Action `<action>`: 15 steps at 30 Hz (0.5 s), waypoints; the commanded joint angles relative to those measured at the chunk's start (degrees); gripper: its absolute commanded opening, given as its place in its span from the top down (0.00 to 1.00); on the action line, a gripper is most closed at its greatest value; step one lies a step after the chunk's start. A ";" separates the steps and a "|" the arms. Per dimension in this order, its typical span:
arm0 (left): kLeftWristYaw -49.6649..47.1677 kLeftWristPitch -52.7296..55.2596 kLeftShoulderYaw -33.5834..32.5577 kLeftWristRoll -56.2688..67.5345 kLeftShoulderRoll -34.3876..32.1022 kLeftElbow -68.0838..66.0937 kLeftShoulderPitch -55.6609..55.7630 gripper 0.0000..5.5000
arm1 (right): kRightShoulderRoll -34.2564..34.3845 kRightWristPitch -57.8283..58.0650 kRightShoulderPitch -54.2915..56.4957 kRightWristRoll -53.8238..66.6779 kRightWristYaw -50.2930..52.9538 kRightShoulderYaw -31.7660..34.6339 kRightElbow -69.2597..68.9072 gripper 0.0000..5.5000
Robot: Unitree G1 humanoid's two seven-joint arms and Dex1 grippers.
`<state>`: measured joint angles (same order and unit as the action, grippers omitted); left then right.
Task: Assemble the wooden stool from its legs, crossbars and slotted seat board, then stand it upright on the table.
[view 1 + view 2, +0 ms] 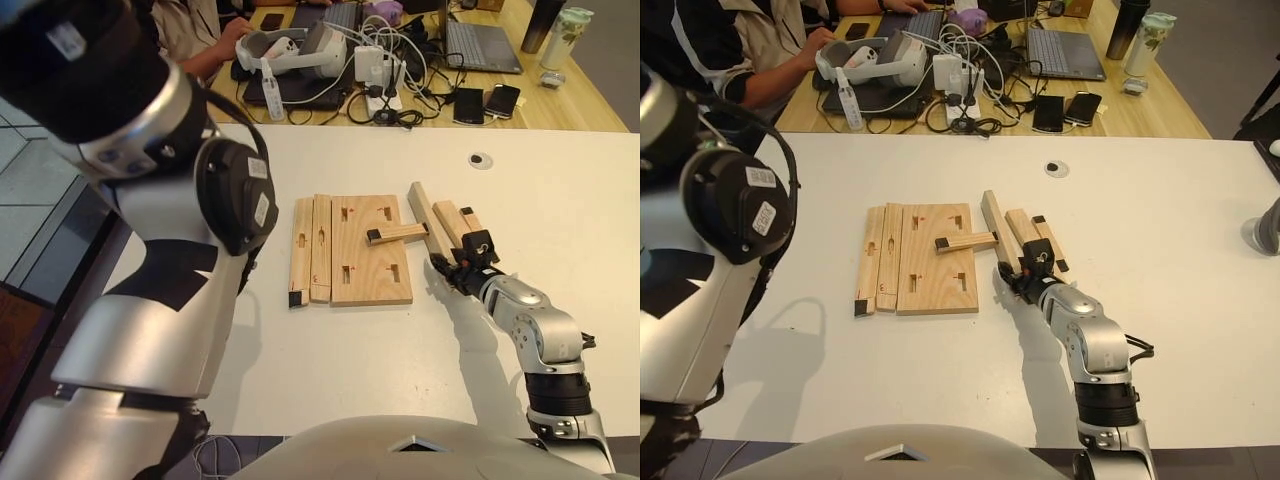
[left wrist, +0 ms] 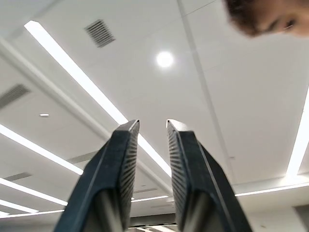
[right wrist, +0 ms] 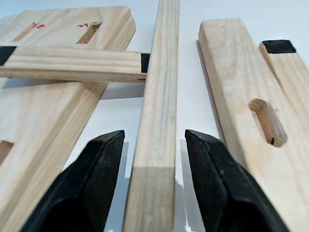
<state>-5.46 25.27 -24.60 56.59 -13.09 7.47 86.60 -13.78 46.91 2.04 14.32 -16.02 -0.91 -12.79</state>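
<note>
The slotted seat board [image 1: 372, 275] lies flat mid-table, with two legs [image 1: 301, 250] [image 1: 321, 248] side by side along its left edge. A short crossbar [image 1: 397, 234] rests across the board's right edge. Right of the board lie a long thin bar [image 1: 428, 218] and a wider piece and a short crossbar with black ends. My right gripper [image 3: 153, 134] is open and low over the table. Its fingers [image 3: 91, 188] straddle the near end of the thin bar [image 3: 157, 96], with a small gap on each side. My left gripper [image 2: 153, 123] points up at the ceiling, slightly open and holding nothing.
A small whitish disc with a black spot [image 1: 481, 160] lies on the white table [image 1: 560, 220] behind the parts. Beyond the far edge a wooden desk [image 1: 590, 100] carries laptops, a headset, cables, phones and a bottle. Bare table stretches to the right and in front.
</note>
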 commanded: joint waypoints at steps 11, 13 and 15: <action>-7.65 2.60 26.81 -37.79 -5.37 28.74 -83.31 0.81 | 0.53 -0.84 -2.93 1.14 0.10 2.08 -3.72 0.57; -7.68 2.08 27.53 -39.31 -3.63 28.67 -85.49 0.81 | 0.33 -0.53 -2.95 1.27 -0.04 2.17 -4.35 0.57; -7.51 1.96 27.97 -40.95 -2.16 28.50 -86.58 0.81 | 0.29 -0.50 -2.95 1.29 -0.02 2.27 -4.56 0.57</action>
<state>-13.18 27.74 2.22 18.37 -15.80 34.73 1.29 -13.37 46.43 -0.55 15.00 -16.26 0.71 -15.98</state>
